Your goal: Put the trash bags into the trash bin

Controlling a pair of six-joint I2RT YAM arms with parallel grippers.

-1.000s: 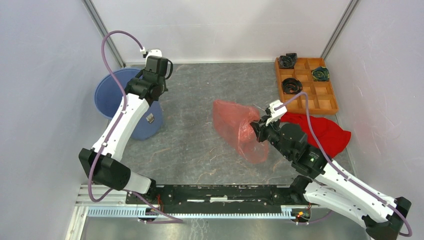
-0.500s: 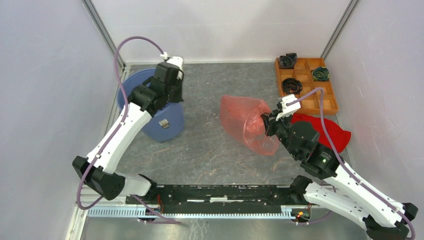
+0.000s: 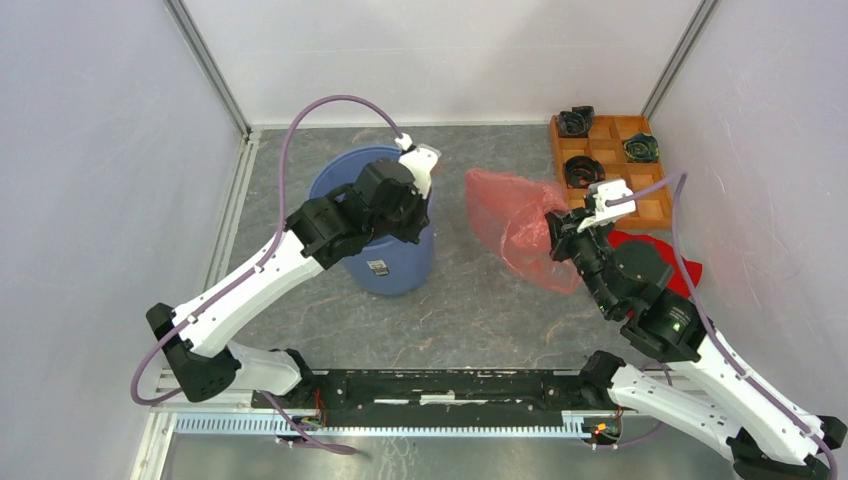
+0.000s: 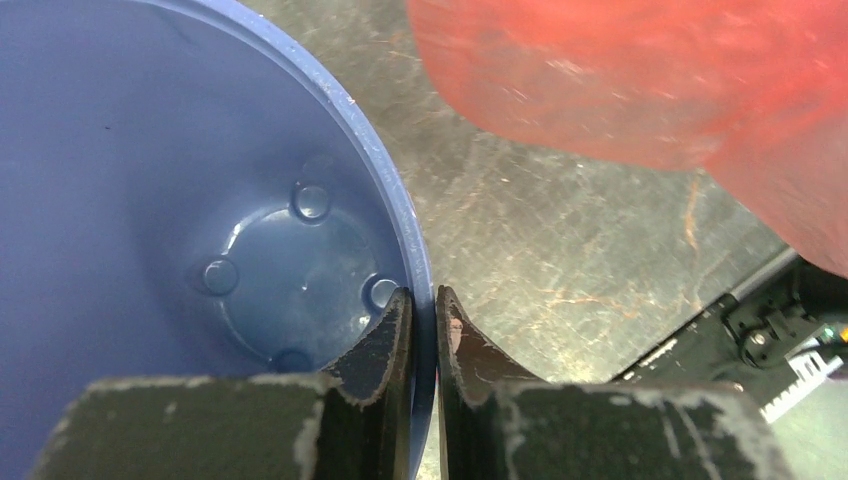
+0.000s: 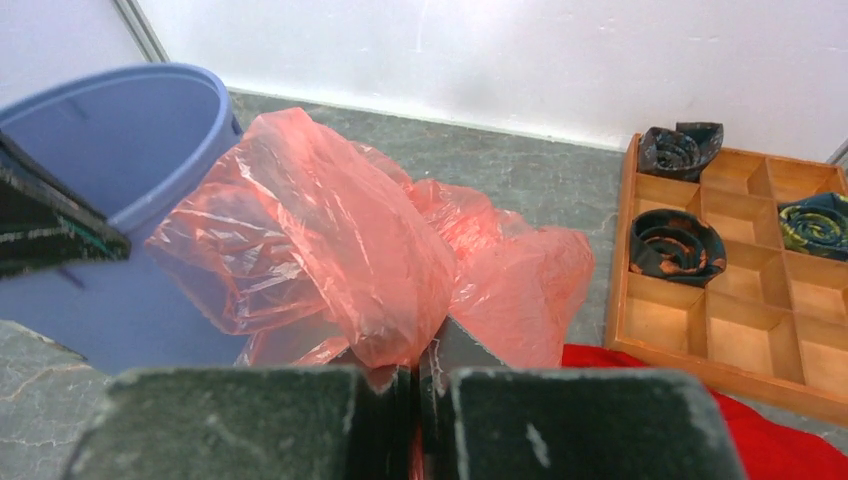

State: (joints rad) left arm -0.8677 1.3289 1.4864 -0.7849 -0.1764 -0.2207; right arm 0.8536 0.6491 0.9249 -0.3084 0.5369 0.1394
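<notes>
The blue trash bin (image 3: 345, 180) stands upright left of the table's centre. My left gripper (image 4: 424, 305) is shut on its rim (image 4: 395, 190), one finger inside the wall and one outside. The translucent red-pink trash bag (image 3: 510, 210) hangs crumpled in the air just right of the bin. A pinch of its film (image 5: 400, 345) is clamped in my right gripper (image 5: 415, 365). The bag (image 5: 340, 230) billows in front of those fingers, beside the bin's wall (image 5: 110, 130). Part of the bag (image 4: 620, 70) also fills the upper right of the left wrist view.
An orange compartmented tray (image 3: 630, 185) with dark rolled items stands at the back right. A solid red cloth (image 3: 690, 270) lies under and behind my right arm. White walls close in on three sides; the black base rail (image 3: 440, 385) runs along the near edge.
My left arm has dragged the bin from the far left toward the centre. My right gripper has carried the bag up and back. Both grips stayed shut.
</notes>
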